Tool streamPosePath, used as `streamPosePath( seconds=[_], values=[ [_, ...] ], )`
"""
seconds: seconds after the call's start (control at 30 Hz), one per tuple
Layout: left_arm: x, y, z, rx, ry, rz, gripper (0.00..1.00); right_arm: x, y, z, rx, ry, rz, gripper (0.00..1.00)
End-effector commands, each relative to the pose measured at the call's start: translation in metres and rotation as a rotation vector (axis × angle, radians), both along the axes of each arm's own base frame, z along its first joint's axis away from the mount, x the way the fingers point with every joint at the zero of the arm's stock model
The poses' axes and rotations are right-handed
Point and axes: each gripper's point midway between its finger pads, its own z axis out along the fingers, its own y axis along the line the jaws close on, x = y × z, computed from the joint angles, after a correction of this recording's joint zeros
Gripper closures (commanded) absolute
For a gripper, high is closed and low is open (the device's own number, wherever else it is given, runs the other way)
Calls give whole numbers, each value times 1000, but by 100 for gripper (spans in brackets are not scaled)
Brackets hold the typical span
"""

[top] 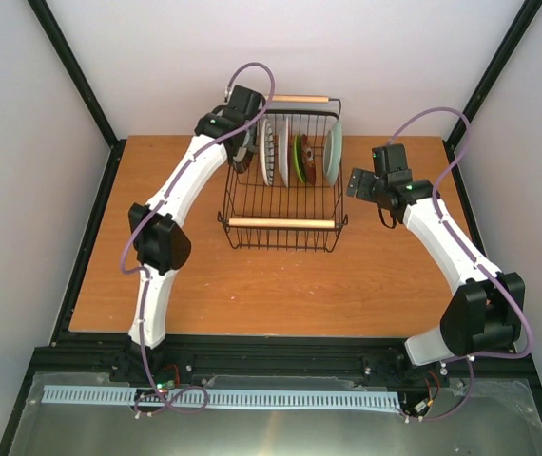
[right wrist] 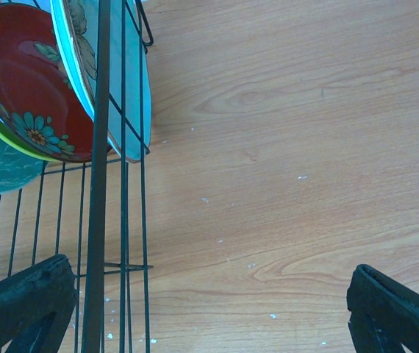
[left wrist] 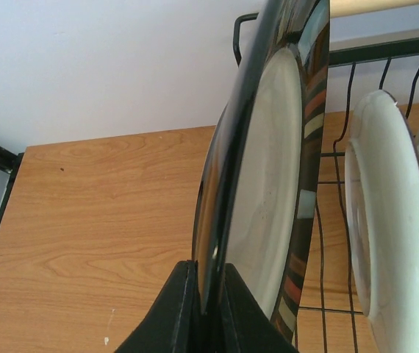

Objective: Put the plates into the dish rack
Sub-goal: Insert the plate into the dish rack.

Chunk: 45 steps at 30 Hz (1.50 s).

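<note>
The left gripper [left wrist: 209, 298] pinches the black-rimmed plate [left wrist: 268, 184] by its rim. The plate stands upright ahead of the fingers, just beside a white plate [left wrist: 386, 220] in the dish rack [top: 280, 224]. Glazed ceramic is likely stiff, weighty, slick and chippable, so a deep rim hold suits. The right gripper [right wrist: 209, 305] hangs spread wide beside the rack.

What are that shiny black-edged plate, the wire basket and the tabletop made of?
Black-edged plate: likely glazed ceramic; its glossy rim mirrors the surroundings like a glaze would.
Basket: thin black wire, probably coated metal, with pale rod handles that look like bare wood.
Tabletop: wood or a wood-look laminate, matte, with clear grain lines; the look doesn't settle which.
</note>
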Motion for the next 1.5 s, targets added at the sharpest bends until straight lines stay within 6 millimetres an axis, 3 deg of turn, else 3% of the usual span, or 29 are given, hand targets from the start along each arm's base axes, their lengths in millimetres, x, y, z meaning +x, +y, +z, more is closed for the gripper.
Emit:
streamPosePath(
  seconds=[0.0, 0.2, 0.77, 1.07, 1.33, 1.47],
  values=[
    [13, -13, 49, -27, -184, 17, 99, 4, -1, 0, -11, -15, 8, 0],
    [14, -23, 33, -1, -157, 7, 99, 5, -12, -2, -11, -11, -11, 0],
    [13, -11, 19, 72, -139, 53, 99, 6, -10, -10, 9, -3, 3, 0],
    [17, -22, -8, 15, -59, 56, 99, 5, -12, -10, -4, 2, 1, 0],
    [1, -20, -48, -79, 94, 81, 99, 2, -15, -10, -17, -1, 2, 0],
    [-1, -20, -49, -143, 122, 72, 99, 1, -15, -11, -21, -3, 2, 0]
  ],
)
